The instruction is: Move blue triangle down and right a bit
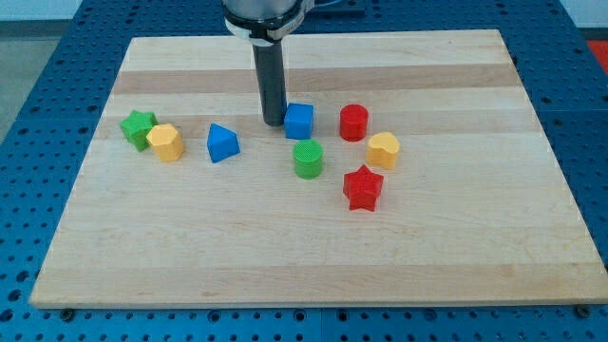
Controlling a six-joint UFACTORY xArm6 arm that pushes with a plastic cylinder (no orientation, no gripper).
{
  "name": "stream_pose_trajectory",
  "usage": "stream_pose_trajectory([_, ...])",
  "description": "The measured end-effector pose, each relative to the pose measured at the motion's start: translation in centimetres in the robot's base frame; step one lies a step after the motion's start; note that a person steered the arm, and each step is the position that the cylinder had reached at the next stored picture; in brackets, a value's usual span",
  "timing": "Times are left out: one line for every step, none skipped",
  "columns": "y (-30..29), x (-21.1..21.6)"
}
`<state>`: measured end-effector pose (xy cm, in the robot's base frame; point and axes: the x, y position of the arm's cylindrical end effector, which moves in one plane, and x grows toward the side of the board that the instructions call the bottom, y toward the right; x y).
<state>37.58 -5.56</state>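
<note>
Currently the blue triangular plastic block (222, 142) lies on the pale wooden board (313, 247), left of centre and apart from its neighbours. Toward the view's left, a yellow hexagonal block (166, 142) touches a green star-shaped block (139, 127). My tip (274, 121), a plain rod end with nothing to open or close, rests well to the triangle's right, just beside the blue cube (299, 121). Below the cube stands a green cylinder (308, 159). Farther right sit a red cylinder (353, 123), a yellow heart-shaped block (383, 150) and a red star-shaped block (363, 187).
</note>
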Motion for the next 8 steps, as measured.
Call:
stream_pose_trajectory([-1.2,0.0])
stream_pose_trajectory([-5.0,0.0])
stream_pose_trajectory([-6.7,0.7])
stream_pose_trajectory([-6.7,2.0])
stream_pose_trajectory([-6.7,3.6])
stream_pose_trajectory([-6.8,5.6])
stream_pose_trajectory([-6.9,7.9])
stream_pose_trajectory([-7.2,9.2])
